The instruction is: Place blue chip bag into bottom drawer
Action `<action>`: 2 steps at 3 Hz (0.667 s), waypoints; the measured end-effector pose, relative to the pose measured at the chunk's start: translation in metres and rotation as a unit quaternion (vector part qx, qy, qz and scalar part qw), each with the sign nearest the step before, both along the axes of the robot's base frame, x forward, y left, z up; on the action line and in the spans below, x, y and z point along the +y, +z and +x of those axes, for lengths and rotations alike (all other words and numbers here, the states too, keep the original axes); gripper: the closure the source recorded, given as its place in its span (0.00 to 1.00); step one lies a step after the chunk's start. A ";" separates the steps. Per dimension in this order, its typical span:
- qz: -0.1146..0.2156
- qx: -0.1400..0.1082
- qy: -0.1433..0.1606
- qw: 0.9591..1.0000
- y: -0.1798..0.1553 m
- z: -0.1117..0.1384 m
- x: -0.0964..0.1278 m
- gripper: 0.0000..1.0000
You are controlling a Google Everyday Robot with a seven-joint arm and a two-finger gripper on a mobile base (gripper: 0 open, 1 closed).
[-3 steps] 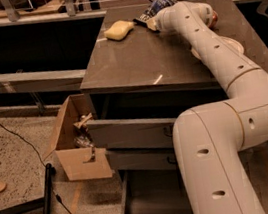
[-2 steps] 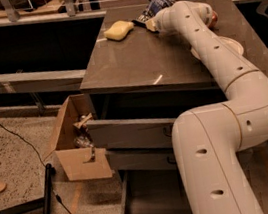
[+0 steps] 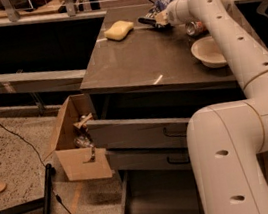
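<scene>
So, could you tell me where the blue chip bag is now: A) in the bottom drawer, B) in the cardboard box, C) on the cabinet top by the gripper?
C: the blue chip bag lies on the cabinet top right by the gripper; the bottom drawer stands open below.

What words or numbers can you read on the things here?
On the blue chip bag: pale lettering, too blurred to read.
On the soda can: any print is too small to read.
No other text shows. The end effector sits by the bag at the far side of the tabletop.
</scene>
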State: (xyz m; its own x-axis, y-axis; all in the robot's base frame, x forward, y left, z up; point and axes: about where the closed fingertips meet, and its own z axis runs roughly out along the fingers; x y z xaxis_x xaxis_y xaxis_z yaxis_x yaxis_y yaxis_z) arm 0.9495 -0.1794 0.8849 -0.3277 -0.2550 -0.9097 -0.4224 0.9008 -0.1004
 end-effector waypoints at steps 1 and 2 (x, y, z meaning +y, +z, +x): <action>0.003 0.006 0.019 1.000 0.031 -0.037 -0.025 1.00; 0.022 0.014 0.083 0.996 0.046 -0.085 -0.030 1.00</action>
State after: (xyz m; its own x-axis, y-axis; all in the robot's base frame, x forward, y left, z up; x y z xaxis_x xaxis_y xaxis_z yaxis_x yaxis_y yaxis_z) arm 0.8647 -0.2096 0.9314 -0.3089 -0.2683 -0.9125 -0.5676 0.8218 -0.0495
